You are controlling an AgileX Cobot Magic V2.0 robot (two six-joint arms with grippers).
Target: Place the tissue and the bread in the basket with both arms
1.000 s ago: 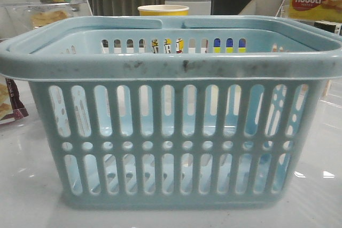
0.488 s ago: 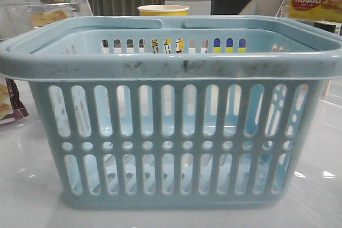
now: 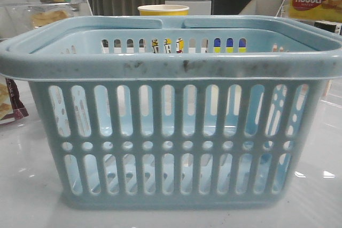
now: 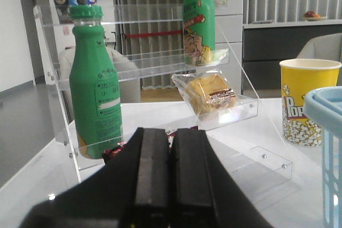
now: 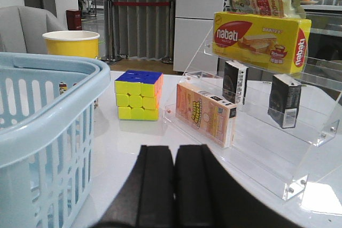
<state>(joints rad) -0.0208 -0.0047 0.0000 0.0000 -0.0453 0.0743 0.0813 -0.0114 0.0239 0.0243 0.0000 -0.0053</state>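
The pale blue basket (image 3: 171, 132) fills the front view; its rim also shows in the left wrist view (image 4: 326, 105) and the right wrist view (image 5: 48, 105). The bread (image 4: 209, 93), a clear packet with a dark label, lies on a clear acrylic shelf ahead of my left gripper (image 4: 170, 131), which is shut and empty. Two black tissue packs (image 5: 235, 81) (image 5: 285, 100) stand on an acrylic shelf ahead and to the right of my right gripper (image 5: 175, 148), which is shut and empty. Neither gripper shows in the front view.
Two green bottles (image 4: 95, 89) (image 4: 199, 20) stand on the left rack. A yellow popcorn cup (image 4: 304, 100) stands beside the basket. A Rubik's cube (image 5: 139, 94), a pink carton (image 5: 206, 113) and the yellow nabati box (image 5: 259, 38) are on the right side.
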